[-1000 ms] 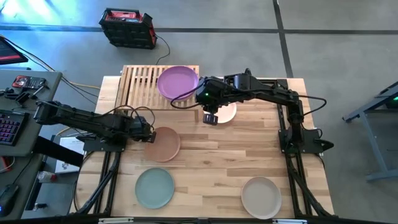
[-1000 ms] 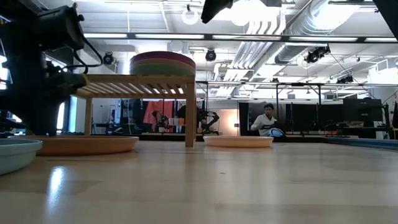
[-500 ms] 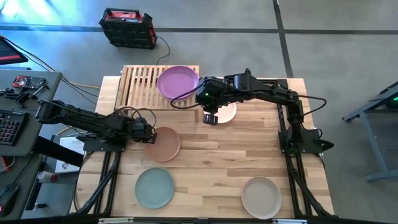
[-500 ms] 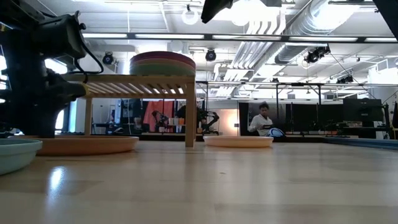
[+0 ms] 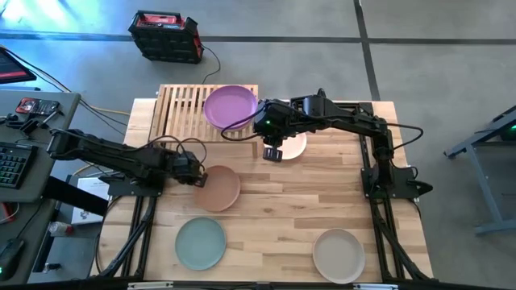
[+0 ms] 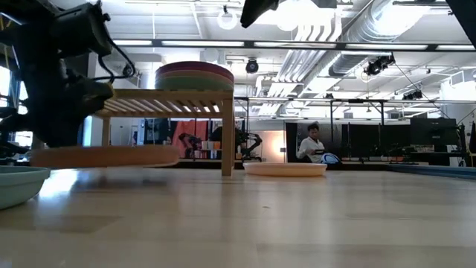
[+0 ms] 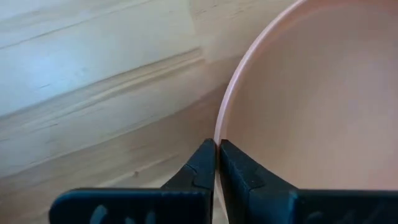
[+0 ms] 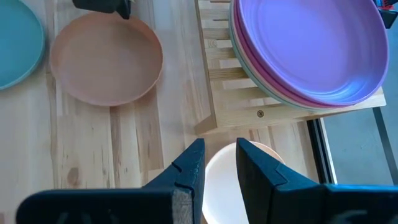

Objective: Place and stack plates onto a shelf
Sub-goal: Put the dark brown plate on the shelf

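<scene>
Left gripper (image 7: 216, 163) is clamped down to a sliver on the near rim of the round matte peach-brown plate (image 5: 216, 188), one finger inside the lip, one outside. Edge pinch is the only way to grab something this shallow. Low view shows that plate (image 6: 104, 155) clear of the butcher-block tabletop (image 6: 297, 223) and roughly level, so I judge the lift is under way; keeping it flat should stop it pivoting out of a thin pinch.

Just beyond the held plate, past its far edge: low light-wood slatted shelf (image 5: 184, 109), carrying a stack topped by a round purple plate (image 5: 230, 105) at its right end. Left half is bare slats, the likely drop spot.

Right gripper (image 8: 215, 163) hovers beside the shelf's right end, fingers slightly parted, gripping nothing, over a pale peach plate (image 8: 242, 180) on the table.

Farthest on the near side: a sage-green round plate (image 5: 200, 243) and a beige round plate (image 5: 339, 255), unstacked.
</scene>
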`<action>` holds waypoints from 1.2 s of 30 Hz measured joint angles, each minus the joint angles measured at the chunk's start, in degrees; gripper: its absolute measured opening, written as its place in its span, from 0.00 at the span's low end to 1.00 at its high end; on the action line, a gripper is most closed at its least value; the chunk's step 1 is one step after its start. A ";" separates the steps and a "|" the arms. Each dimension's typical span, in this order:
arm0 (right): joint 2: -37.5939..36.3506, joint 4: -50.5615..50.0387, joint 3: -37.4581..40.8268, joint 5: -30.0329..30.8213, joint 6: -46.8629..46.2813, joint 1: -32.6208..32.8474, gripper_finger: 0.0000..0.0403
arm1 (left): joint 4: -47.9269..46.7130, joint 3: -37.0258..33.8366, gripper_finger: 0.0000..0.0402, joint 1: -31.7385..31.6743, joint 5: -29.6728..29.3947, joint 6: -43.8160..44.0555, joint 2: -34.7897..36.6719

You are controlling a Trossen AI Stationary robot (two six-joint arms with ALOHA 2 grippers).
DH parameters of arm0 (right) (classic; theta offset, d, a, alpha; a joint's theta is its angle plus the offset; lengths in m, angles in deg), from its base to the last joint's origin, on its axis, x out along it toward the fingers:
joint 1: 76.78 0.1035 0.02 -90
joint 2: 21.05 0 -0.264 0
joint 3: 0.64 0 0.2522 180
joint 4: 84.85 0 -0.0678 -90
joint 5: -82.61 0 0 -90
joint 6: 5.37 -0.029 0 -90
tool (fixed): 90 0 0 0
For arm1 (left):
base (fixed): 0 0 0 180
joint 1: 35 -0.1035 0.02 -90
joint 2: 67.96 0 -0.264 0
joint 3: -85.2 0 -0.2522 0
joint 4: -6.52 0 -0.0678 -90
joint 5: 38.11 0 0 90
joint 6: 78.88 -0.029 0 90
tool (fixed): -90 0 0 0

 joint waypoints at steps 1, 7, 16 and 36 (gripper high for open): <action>0.00 0.00 0.00 0.00 0.00 0.00 0.17 | -0.03 0.57 0.01 -0.02 0.04 -0.33 0.00; 0.00 0.00 0.00 -0.02 -0.02 0.00 0.17 | -2.07 5.27 0.00 -0.01 0.19 -3.36 0.00; 0.00 -0.02 0.00 -0.02 -1.64 0.00 0.17 | -13.91 15.24 0.00 -0.02 0.55 -8.10 0.04; 0.00 -0.02 0.01 0.00 -1.53 -0.01 0.17 | -46.32 36.34 0.00 -1.44 0.84 -12.03 0.17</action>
